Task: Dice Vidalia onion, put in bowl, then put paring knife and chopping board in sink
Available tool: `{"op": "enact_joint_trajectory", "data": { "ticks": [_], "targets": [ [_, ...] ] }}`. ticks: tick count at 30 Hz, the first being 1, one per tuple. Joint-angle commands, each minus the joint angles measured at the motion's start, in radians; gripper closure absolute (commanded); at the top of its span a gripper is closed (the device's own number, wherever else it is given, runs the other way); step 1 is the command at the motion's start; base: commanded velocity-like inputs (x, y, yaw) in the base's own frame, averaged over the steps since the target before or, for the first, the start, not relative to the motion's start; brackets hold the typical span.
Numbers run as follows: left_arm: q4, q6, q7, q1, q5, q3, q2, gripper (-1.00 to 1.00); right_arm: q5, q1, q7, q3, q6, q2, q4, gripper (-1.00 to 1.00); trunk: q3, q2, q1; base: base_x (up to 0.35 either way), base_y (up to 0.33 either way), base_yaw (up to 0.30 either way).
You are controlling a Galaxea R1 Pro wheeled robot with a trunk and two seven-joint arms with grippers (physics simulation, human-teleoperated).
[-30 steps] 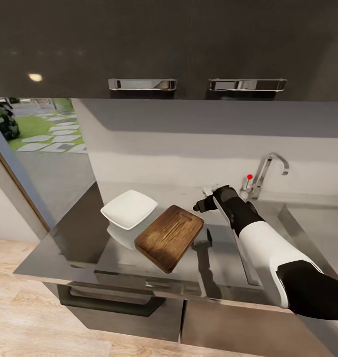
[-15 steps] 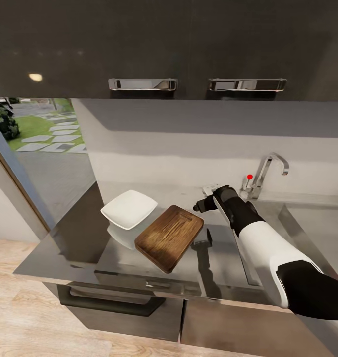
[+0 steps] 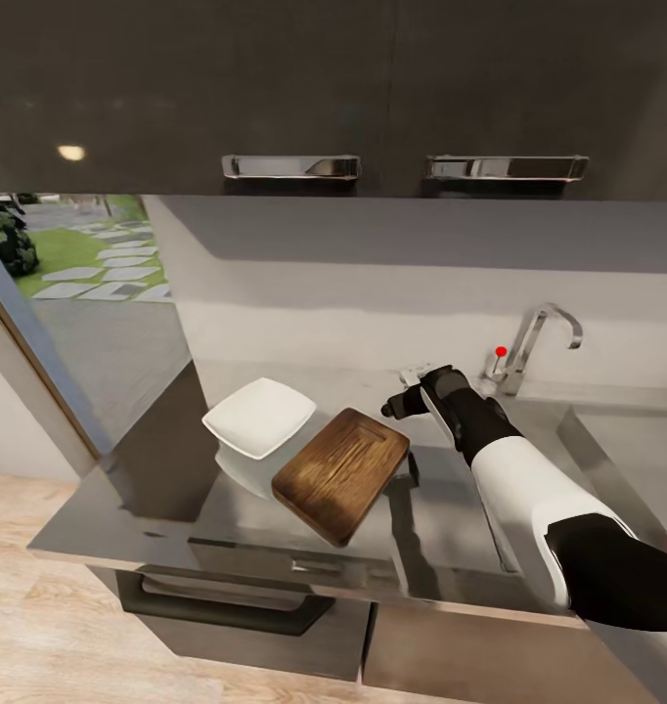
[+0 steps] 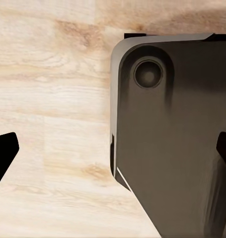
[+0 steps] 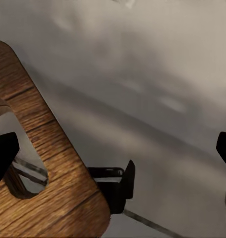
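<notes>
Head view has the right arm reaching out over the grey glossy steel desk (image 3: 177, 508), with its black fingers (image 3: 400, 406) hanging just past the far right corner of the dark brown wooden chopping board with rounded corners (image 3: 340, 474). The board lies diagonally, long axis running from near-left toward far-right, so its handle-slot end is the end closest to those fingers. In the right wrist view that slot (image 5: 16, 148) sits right beside one fingertip (image 5: 3, 156), and the two tips show at opposite edges of the picture, so the fingers are spread wide with nothing between them.

A white shallow squarish bowl (image 3: 259, 418) sits just beside the board on its left, touching or nearly so, I can't tell which. The stainless sink with the chrome faucet and red dot (image 3: 607, 460) is off to the right of the arm, but the basin's inside is mostly hidden behind the forearm. I can't spot the onion or the red-handled knife anywhere.

There's a small dark blocky thing (image 5: 115, 183) on the desk at the board's right edge, and I can't make out what it is.

The left fingers (image 4: 113, 148) are also spread, aimed down at the pale wood floor (image 4: 48, 99) and a dark rounded part of the robot's own base. So the right arm is clearly the nearer one for anything around the board or sink. My guess is the onion fetch hasn't happened yet, and the sink lies to the right of where the fingers are now.
</notes>
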State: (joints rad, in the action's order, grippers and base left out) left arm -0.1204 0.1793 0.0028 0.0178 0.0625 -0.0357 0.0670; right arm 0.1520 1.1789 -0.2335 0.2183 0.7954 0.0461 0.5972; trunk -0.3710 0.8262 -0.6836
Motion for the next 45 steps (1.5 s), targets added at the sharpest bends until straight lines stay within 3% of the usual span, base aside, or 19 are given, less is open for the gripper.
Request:
{"op": "enact_joint_trajectory", "data": {
  "ticks": [1,30,38,45],
  "targets": [
    [0.001,0.003,0.000,0.001,0.007,-0.004,0.000,-1.00,0.011,0.001,-0.007,0.001,0.004,0.000,0.001,-1.00,-0.001,0.001,0.000,0.053,0.051,0.000],
    [0.004,0.005,-0.001,0.001,0.007,-0.007,-0.001,-1.00,0.011,0.001,-0.007,0.003,0.001,0.001,0.001,-1.00,-0.007,0.001,0.000,0.004,0.004,0.000],
    [0.005,0.006,-0.001,0.001,0.007,-0.007,-0.002,-1.00,0.009,0.001,-0.007,0.088,0.002,0.001,0.001,-1.00,-0.019,0.001,0.000,0.000,0.000,0.000],
    [0.005,0.006,-0.001,0.001,0.007,-0.007,-0.003,-1.00,0.009,0.001,-0.007,0.096,0.001,0.002,0.001,-1.00,-0.030,0.001,0.000,0.000,0.000,0.000]
  ]
}}
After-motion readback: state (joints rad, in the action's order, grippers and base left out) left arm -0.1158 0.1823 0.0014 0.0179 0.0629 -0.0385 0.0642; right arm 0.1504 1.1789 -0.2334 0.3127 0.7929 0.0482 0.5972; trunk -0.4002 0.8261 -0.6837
